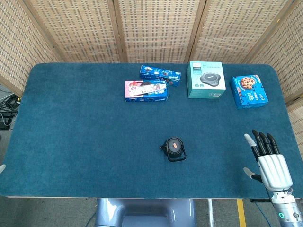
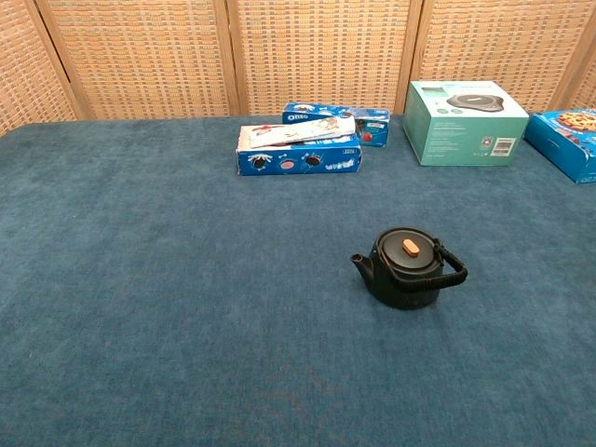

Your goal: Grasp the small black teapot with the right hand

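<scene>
The small black teapot (image 1: 174, 149) (image 2: 407, 267) stands upright on the blue table cloth near the middle front, with an orange knob on its lid, its spout to the left and its handle lying toward the right. My right hand (image 1: 268, 161) hovers at the front right of the table, well to the right of the teapot, fingers stretched out and apart, holding nothing. The chest view does not show this hand. At the far left edge of the head view only a pale tip (image 1: 2, 169) shows, possibly of my left hand.
Along the back of the table lie two blue cookie boxes (image 1: 146, 91) (image 1: 160, 74), a teal appliance box (image 1: 205, 79) and a blue cookie box (image 1: 249, 91) at the right. Wicker screens stand behind. The table's front edge (image 1: 142, 197) runs just below the hand.
</scene>
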